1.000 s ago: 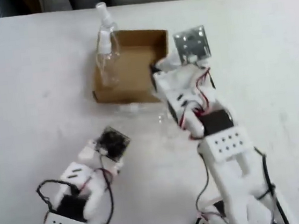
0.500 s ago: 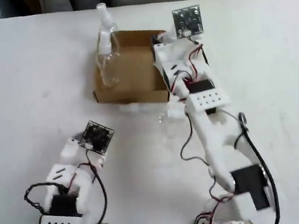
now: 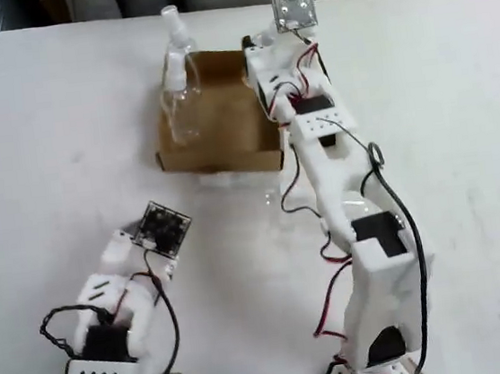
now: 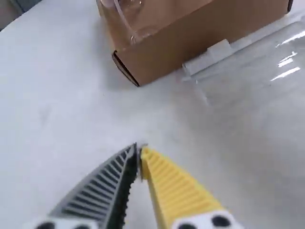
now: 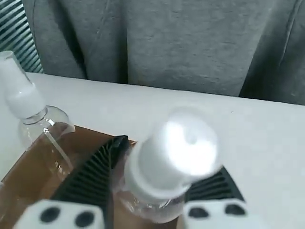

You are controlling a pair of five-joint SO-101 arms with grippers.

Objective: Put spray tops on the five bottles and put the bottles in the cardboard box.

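Note:
The cardboard box (image 3: 225,122) sits at the back middle of the table. Two clear bottles with white spray tops (image 3: 176,58) stand upright inside it, against its left wall; one of them (image 5: 29,117) shows in the right wrist view. My right gripper (image 5: 167,160) is over the box's far right corner (image 3: 258,55), shut on another clear bottle with a white spray top (image 5: 174,155). A clear bottle (image 4: 248,52) lies on its side on the table just in front of the box (image 4: 190,33). My left gripper (image 4: 139,153) is shut and holds nothing, low over the table short of the box.
The left arm (image 3: 110,302) is folded back at the front left. The right arm (image 3: 339,177) stretches along the box's right side. White table (image 3: 56,146) lies bare left and right of the box.
The right arm has stretched out toward the box's far right corner, carrying its bottle. The left arm drew back toward the front left, then held still.

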